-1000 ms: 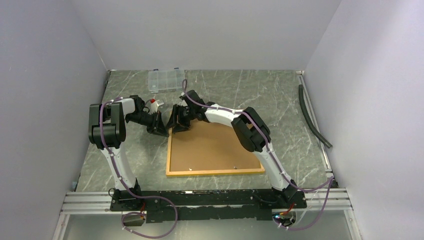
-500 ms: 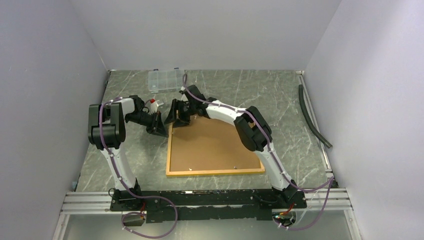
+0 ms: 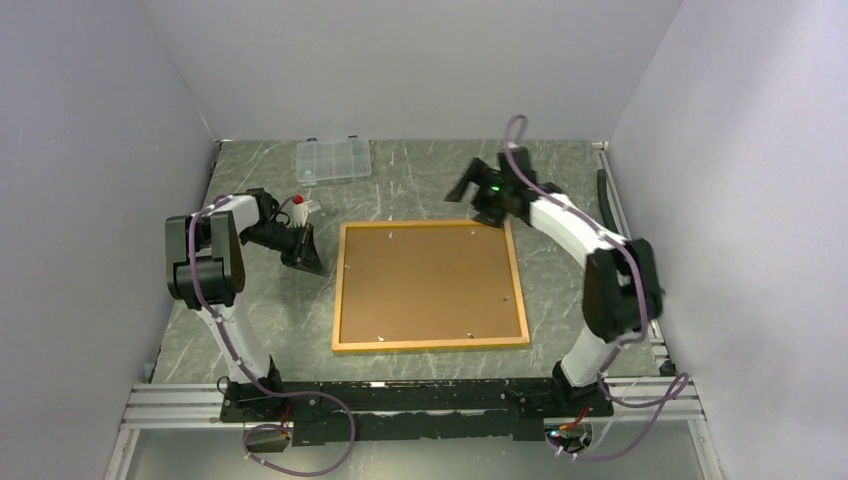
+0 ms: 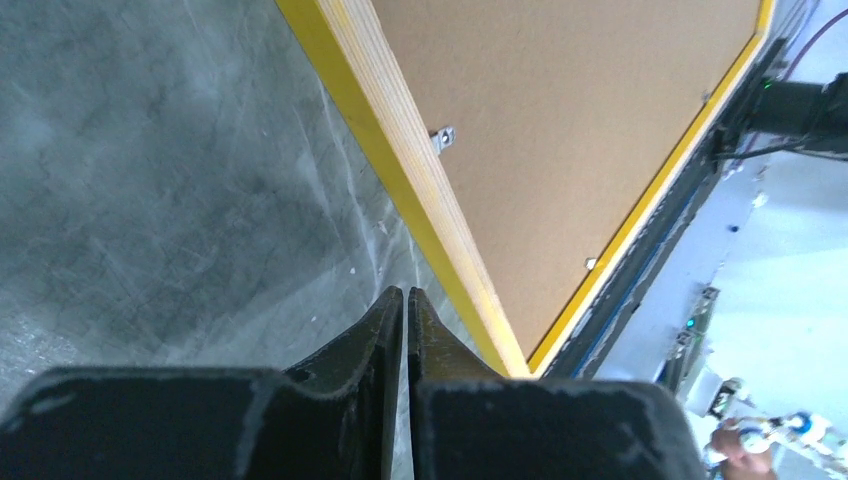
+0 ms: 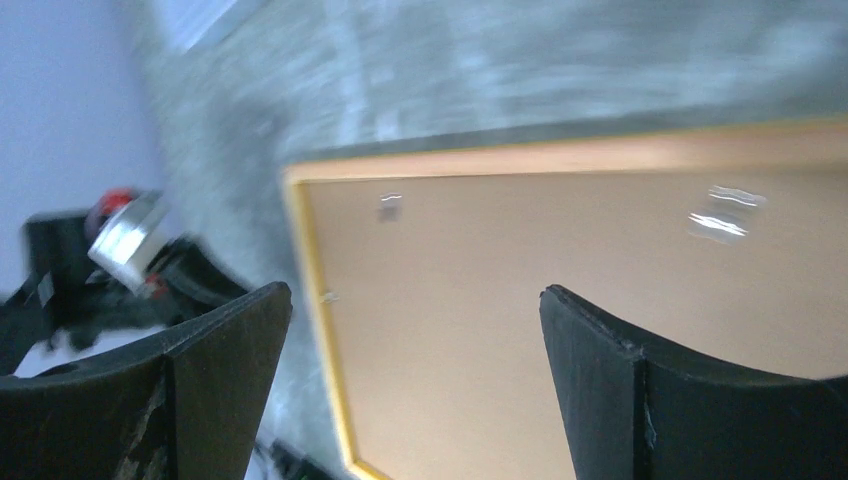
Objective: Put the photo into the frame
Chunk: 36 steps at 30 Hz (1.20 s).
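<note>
Frame (image 3: 430, 345) lies flat at the middle of the table (image 3: 420, 170), plain brown back facing up, its longer side running left to right. Left gripper (image 4: 405, 297) sits just beside the frame's far-left corner, jaws pressed together and empty. Right gripper (image 5: 415, 300) hovers near the far-right corner, jaws spread wide and empty.

Pale layered wood frame (image 3: 430, 345), matt brown backing board (image 3: 430, 285), small shiny metal clips (image 4: 441, 138), smooth grey marbled tabletop (image 3: 560, 190)
</note>
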Each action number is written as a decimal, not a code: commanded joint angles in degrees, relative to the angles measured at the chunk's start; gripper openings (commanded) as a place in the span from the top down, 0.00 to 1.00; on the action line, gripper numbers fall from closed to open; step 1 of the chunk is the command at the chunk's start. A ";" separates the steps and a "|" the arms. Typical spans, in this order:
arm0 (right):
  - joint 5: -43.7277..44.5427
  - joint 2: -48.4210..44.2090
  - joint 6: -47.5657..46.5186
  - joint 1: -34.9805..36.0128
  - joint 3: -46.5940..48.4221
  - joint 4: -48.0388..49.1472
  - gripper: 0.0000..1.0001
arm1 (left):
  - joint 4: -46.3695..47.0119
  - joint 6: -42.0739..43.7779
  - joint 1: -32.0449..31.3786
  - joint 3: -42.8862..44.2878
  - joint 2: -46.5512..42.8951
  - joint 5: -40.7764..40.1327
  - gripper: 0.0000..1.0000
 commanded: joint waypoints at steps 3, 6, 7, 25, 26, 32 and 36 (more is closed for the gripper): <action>12.99 -16.20 -3.49 -13.63 -17.33 -4.75 0.00 | 0.25 7.28 -1.49 -3.50 -4.60 -5.26 0.88; 11.29 -16.56 -4.26 -18.28 -20.08 -3.90 0.00 | 0.14 8.99 -2.83 -4.91 -5.87 -6.66 0.87; 10.97 -16.06 -4.45 -19.02 -20.28 -3.95 0.00 | -0.16 9.27 -3.24 -5.19 -6.14 -6.77 0.87; -2.23 5.00 -0.21 -13.88 -6.66 2.58 0.00 | 0.34 11.19 -16.00 -11.05 -10.28 -10.62 0.88; -2.66 6.98 -0.01 -12.91 -4.10 2.22 0.00 | -0.06 11.13 -16.73 -10.74 -10.40 -10.42 0.88; -1.12 15.99 -1.26 -9.16 11.32 -3.01 0.00 | -3.32 11.39 -25.54 -7.89 -9.37 -8.60 0.86; 4.29 16.76 -4.48 -9.59 17.75 -8.80 0.00 | -9.62 14.53 -27.18 -6.21 -10.20 -7.33 0.83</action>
